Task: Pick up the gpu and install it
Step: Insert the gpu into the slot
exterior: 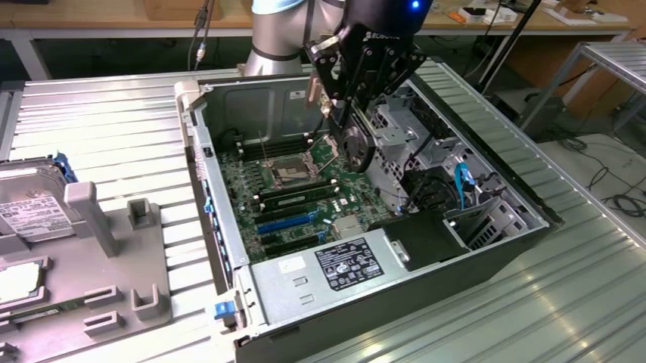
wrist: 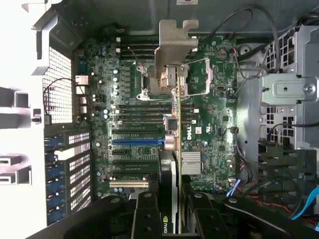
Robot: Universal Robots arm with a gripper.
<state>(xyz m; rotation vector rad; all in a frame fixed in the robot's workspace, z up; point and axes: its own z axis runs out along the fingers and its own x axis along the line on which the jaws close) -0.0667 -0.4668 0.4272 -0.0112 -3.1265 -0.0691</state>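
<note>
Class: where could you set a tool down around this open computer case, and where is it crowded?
Free: ribbed table bordered by grey fixture and case wall; also the table beyond the case on the exterior view's right. Crowded: inside the case, where the gripper holds the gpu over the motherboard.

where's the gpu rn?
Exterior view, centre: the gpu hangs in the pincer over the open computer case, just above the motherboard near the CPU socket, not seated in a slot.

High oblique overview; wrist above motherboard (wrist: pixel 214 114)
</note>
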